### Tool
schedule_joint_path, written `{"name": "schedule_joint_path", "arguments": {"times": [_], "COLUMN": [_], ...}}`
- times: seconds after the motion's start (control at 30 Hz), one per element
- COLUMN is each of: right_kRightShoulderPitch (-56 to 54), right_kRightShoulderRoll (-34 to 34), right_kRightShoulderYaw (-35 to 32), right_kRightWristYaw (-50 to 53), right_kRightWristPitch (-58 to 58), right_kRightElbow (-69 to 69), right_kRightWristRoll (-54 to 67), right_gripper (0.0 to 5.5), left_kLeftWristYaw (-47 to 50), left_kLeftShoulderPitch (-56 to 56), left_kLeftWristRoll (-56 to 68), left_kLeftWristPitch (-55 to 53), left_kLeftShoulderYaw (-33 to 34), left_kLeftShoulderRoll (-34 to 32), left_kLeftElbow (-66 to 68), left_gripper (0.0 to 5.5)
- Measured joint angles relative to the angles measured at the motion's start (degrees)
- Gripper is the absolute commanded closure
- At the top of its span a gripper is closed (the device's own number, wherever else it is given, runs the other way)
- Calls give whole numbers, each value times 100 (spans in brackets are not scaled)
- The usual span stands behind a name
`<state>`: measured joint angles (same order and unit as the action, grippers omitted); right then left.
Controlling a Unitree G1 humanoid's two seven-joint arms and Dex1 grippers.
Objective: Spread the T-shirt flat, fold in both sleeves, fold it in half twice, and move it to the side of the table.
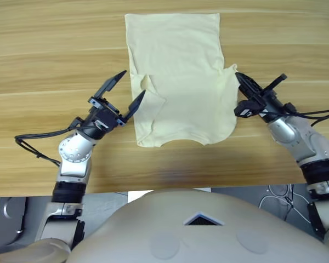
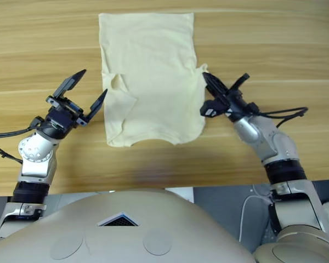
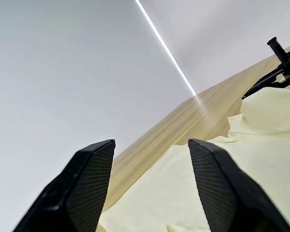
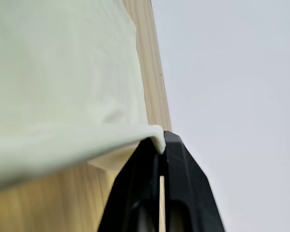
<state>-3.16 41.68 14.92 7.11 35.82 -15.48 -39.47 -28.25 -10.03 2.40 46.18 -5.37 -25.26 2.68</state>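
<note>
On table (image 1: 55,44), pale yellow T-shirt (image 1: 181,71), left sleeve (image 1: 148,96) folded inward.

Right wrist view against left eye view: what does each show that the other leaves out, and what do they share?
Right wrist view: the right gripper seen close, shut on a pinched edge of the T-shirt. Left eye view: the left gripper, open, beside the shirt's left side, plus the shirt's full outline with its left-side sleeve folded inward. Shared: the T-shirt, the right gripper and the wooden table.
</note>
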Motion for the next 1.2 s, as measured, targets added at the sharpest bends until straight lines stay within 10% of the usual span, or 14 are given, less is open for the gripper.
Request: {"name": "schedule_joint_path", "arguments": {"times": [0.47,0.97,1.2], "right_kRightShoulderPitch": [40,-112,490], "right_kRightShoulderRoll": [-293,-244,646], "right_kRightShoulderYaw": [590,568,-733], "right_kRightWristYaw": [-529,-912,-1741], "right_kRightWristPitch": [236,201,592], "right_kRightElbow": [-25,-271,605], "right_kRightWristRoll": [-56,4,2540], "right_gripper": [549,276,274], "left_kLeftWristYaw": [-50,-94,-245], "left_kLeftShoulderPitch": [95,130,23], "left_kLeftWristRoll": [-105,-239,-783], "left_kLeftWristPitch": [109,77,-332], "left_kLeftShoulderYaw": [-236,-174,477], "left_kLeftShoulderRoll": [-1,-296,-1437], "left_kLeftElbow": [181,314,366], "left_gripper": [266,266,223]}}
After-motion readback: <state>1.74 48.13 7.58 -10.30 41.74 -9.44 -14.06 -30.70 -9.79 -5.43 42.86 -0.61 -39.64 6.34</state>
